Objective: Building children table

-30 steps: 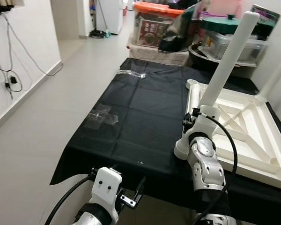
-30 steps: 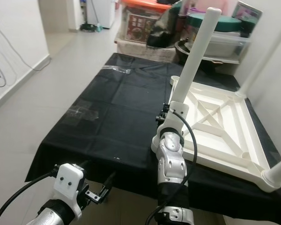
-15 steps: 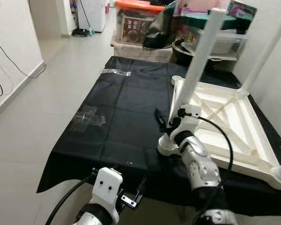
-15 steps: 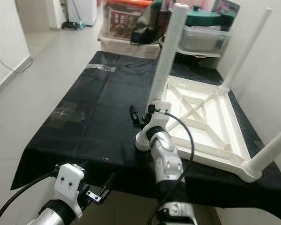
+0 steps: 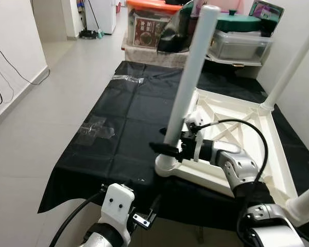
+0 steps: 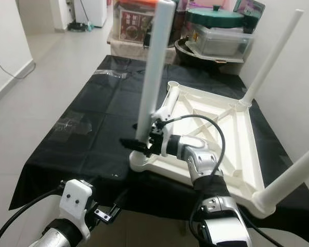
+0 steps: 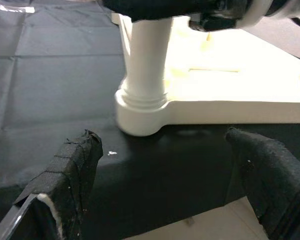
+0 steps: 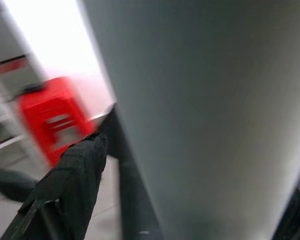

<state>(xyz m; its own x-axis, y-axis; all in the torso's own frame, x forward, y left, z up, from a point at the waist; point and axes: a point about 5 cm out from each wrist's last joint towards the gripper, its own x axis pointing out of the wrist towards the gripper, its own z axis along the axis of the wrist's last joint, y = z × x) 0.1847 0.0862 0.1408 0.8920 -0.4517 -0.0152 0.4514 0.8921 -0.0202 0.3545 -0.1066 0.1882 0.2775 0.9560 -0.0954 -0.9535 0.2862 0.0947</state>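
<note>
Table: your white children's table [image 5: 247,134] lay upside down on the black cloth [image 5: 123,128], its underside ribs facing up and its near corner just at the cloth's front edge.
Leg: the near-left leg [image 5: 188,85] stood upright in its corner socket [image 7: 140,117]; its long axis ran close to vertical, leaning slightly away from you.
Other legs: a far leg [image 6: 270,59] rose at the back right corner, and another [image 6: 291,177] at the near right.
Right gripper: your right gripper [image 5: 167,149] reached across from the right, level with the lower part of the leg, its fingers [image 8: 70,175] spread on either side of the tube and not clearly pressing on it.
Left gripper: your left gripper [image 7: 160,185] hung low at the cloth's front edge, fingers apart and empty, looking at the socket.
Key relation: the leg stood crosswise to your right gripper's reach, so the right arm was judged the one to close on it and seat it downward along its axis.
</note>
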